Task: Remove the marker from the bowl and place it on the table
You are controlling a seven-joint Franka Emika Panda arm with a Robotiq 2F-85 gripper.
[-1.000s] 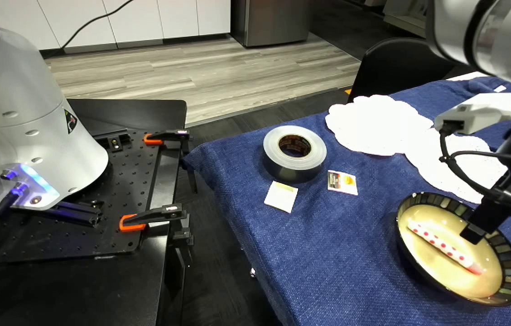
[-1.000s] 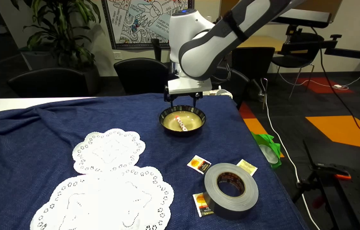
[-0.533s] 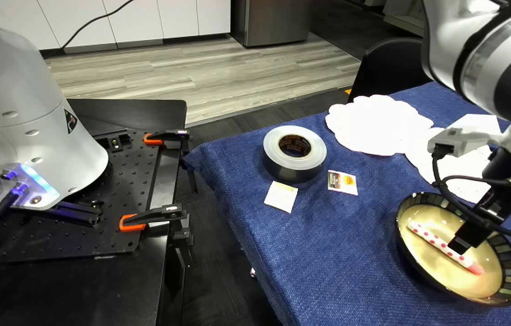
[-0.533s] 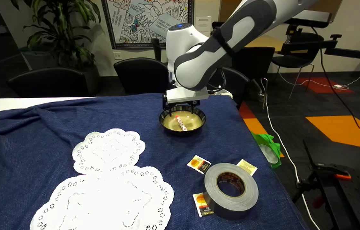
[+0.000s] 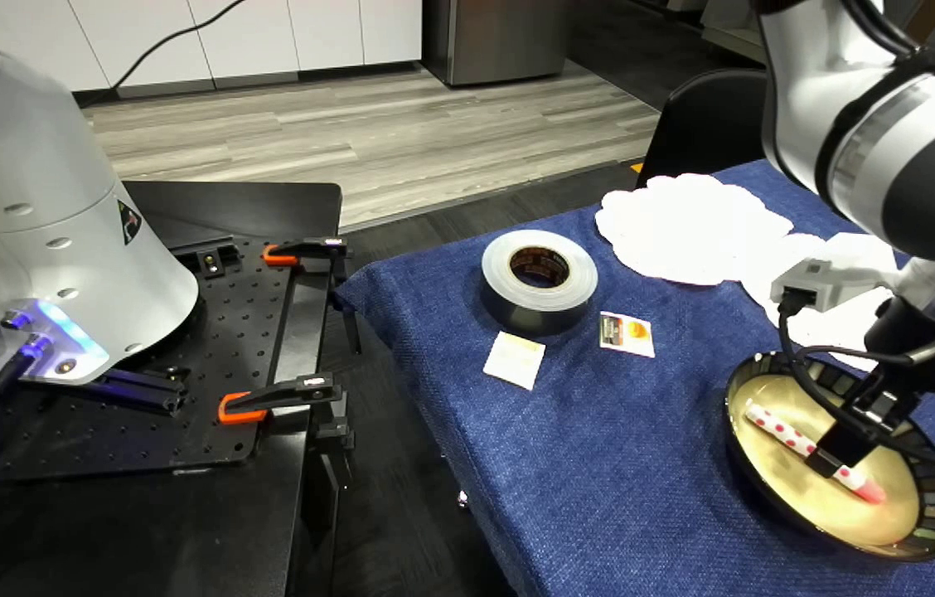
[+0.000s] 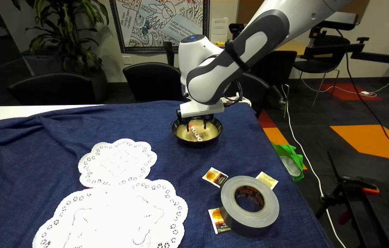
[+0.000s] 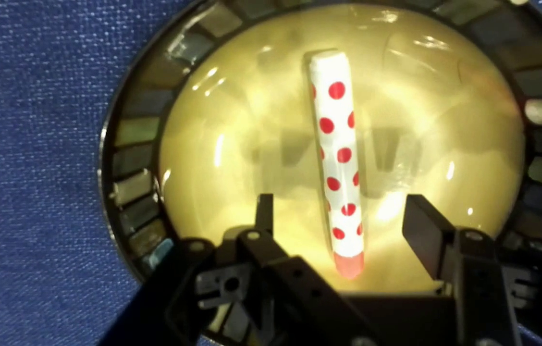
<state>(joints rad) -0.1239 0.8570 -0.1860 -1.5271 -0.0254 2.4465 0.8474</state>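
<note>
gripper [image 7: 339,211] spread over marker [image 7: 336,144], "large" on poster [image 6: 160,26]

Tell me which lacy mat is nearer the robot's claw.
The smaller lacy mat is nearer the gripper at the bowl; the larger lacy mat lies farther off, nearer the tape.

In the wrist view we see the marker [image 7: 341,163] in the bowl [image 7: 136,130], between the fingers [image 7: 425,235]. In an exterior view, the bowl stands on the desk [image 6: 15,168] behind the tape roll [image 6: 249,219], which lies right of the doilies [image 6: 115,217], packets [image 6: 215,177] beside it.
</note>
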